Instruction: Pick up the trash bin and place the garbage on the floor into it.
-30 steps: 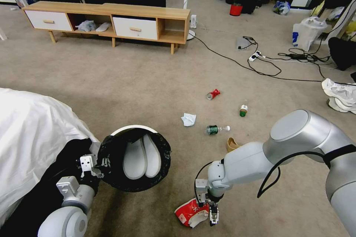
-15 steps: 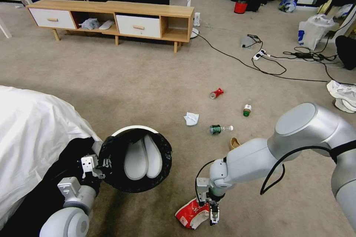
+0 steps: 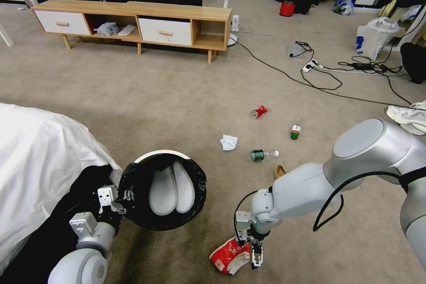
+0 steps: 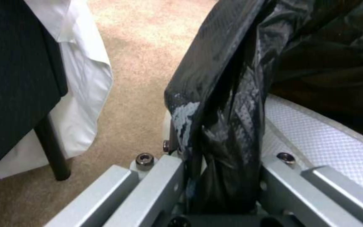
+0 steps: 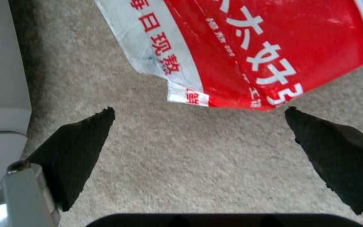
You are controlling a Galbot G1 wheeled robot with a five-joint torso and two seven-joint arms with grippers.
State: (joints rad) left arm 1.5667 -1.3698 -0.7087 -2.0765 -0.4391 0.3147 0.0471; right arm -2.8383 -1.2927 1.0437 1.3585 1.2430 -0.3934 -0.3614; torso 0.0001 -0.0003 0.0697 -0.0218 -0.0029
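Right gripper point(image 3: 256, 255) is low over the floor point(image 3: 177, 97), jaws spread wide, nothing between them. In the right wrist view the two black fingertips point(image 5: 80, 142) frame bare carpet; the red-and-white wrapper point(image 5: 253, 53) lies just ahead of the tips, its nearest corner poking between them but not in the bite. In the head view the wrapper point(image 3: 228, 255) sits right beside the gripper, on the side toward the bin.

Risks from here:
- Closing now probably catches only that corner or plain carpet. Thin flat film, likely to slip out on the lift.
- Pushing forward to get more of it could just shove the wrapper along the pile instead of getting under it.
- Tips dragging on the carpet could snag.

Left gripper point(image 3: 116, 196) is clamped on the rim of the trash bin point(image 3: 162, 188), black liner point(image 4: 223, 126) bunched between the jaws in the left wrist view. Bin is beside the right gripper, close, mouth up and tilted, something pale already at the bottom. Single-edge hold through slick bag plastic: bin could swing or slide in the grip when the arm moves, and then the drop misses.

Farther out past the right arm: brown carton point(image 3: 279, 171), green bottle point(image 3: 262, 155), tissue point(image 3: 228, 142), small green-capped bottle point(image 3: 294, 132), red can point(image 3: 258, 112). All well apart from the gripper, none yet binned.
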